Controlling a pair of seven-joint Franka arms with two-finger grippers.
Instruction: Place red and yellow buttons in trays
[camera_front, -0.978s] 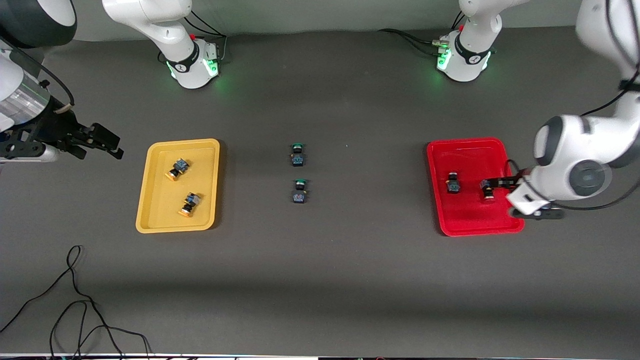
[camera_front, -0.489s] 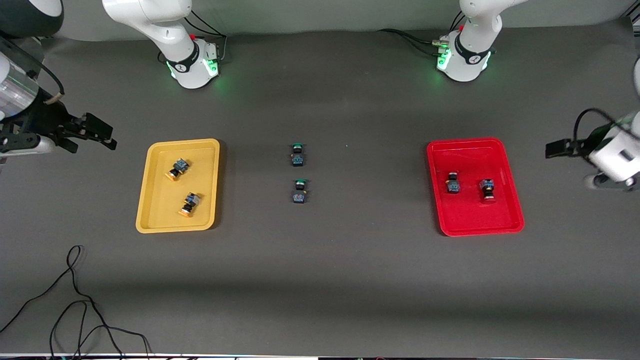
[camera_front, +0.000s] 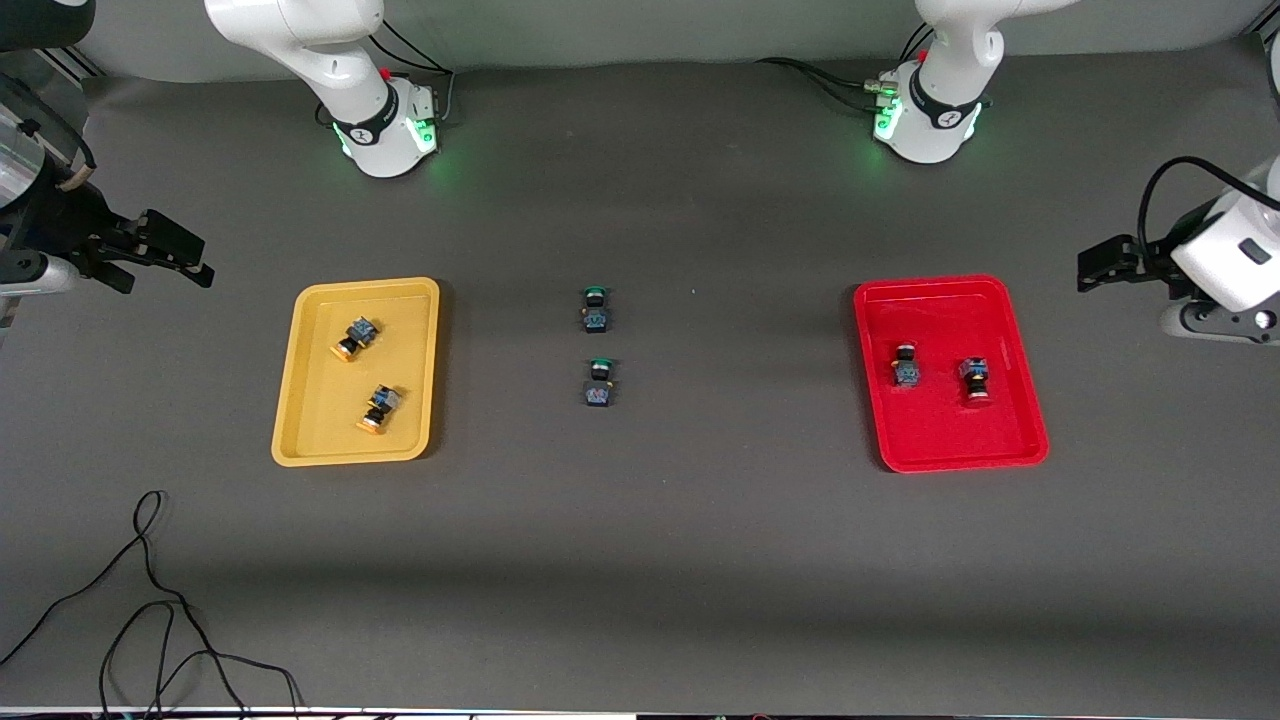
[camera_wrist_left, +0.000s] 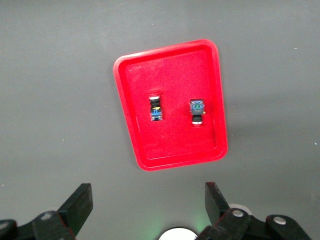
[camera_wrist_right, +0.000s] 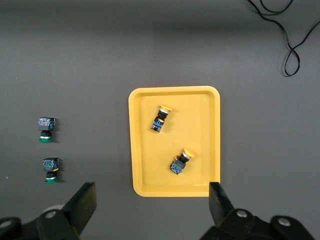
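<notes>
Two yellow buttons (camera_front: 354, 337) (camera_front: 380, 408) lie on their sides in the yellow tray (camera_front: 320, 430), toward the right arm's end; the right wrist view shows them (camera_wrist_right: 161, 119) (camera_wrist_right: 181, 162) in that tray (camera_wrist_right: 205, 140). Two red buttons (camera_front: 906, 367) (camera_front: 975, 379) lie in the red tray (camera_front: 950, 430), also seen in the left wrist view (camera_wrist_left: 156, 107) (camera_wrist_left: 197, 112) (camera_wrist_left: 170, 147). My left gripper (camera_front: 1095, 268) (camera_wrist_left: 148, 205) hangs open and empty over bare table beside the red tray. My right gripper (camera_front: 175, 255) (camera_wrist_right: 152, 202) hangs open and empty over bare table beside the yellow tray.
Two green-capped buttons (camera_front: 595, 309) (camera_front: 599, 383) lie mid-table between the trays, also in the right wrist view (camera_wrist_right: 46, 129) (camera_wrist_right: 50, 170). A black cable (camera_front: 150, 600) loops near the front edge at the right arm's end.
My left gripper has lifted off the red tray and drawn back toward the left arm's end, leaving the second red button there. My right gripper has drifted farther from the yellow tray.
</notes>
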